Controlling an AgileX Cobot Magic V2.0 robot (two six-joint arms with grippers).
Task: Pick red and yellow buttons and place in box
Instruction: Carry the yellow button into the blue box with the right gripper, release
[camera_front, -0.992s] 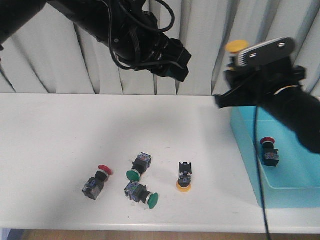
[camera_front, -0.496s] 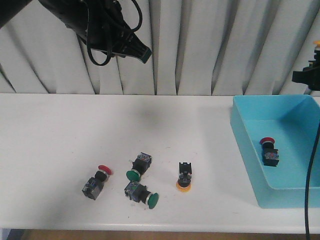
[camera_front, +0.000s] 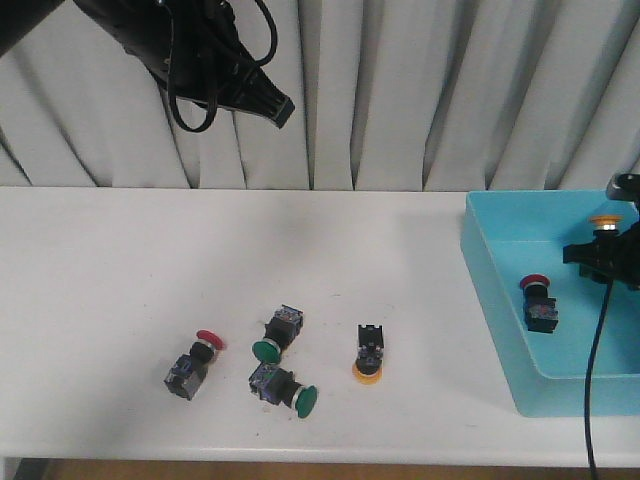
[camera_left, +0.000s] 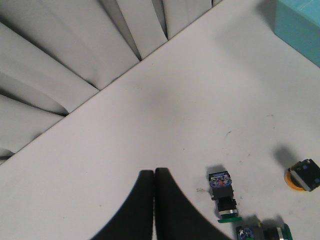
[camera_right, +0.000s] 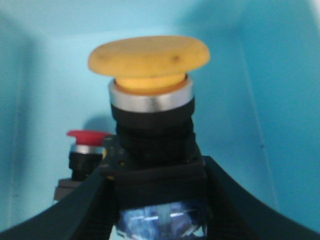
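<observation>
My right gripper is shut on a yellow button, held upright low inside the light-blue box at the table's right end. In the right wrist view the yellow button sits between my right gripper's fingers, with a red button beside it on the box floor. That red button lies in the box. On the table are another red button and a yellow button standing cap-down. My left gripper hangs shut and empty high at the back left; its fingers press together.
Two green-capped switches lie between the red and yellow buttons on the table. The left wrist view shows a green switch, the yellow button and a box corner. A pleated curtain runs behind the table.
My right gripper has come down with the yellow button from above the box's far edge into the box. The left arm has shifted sideways.
</observation>
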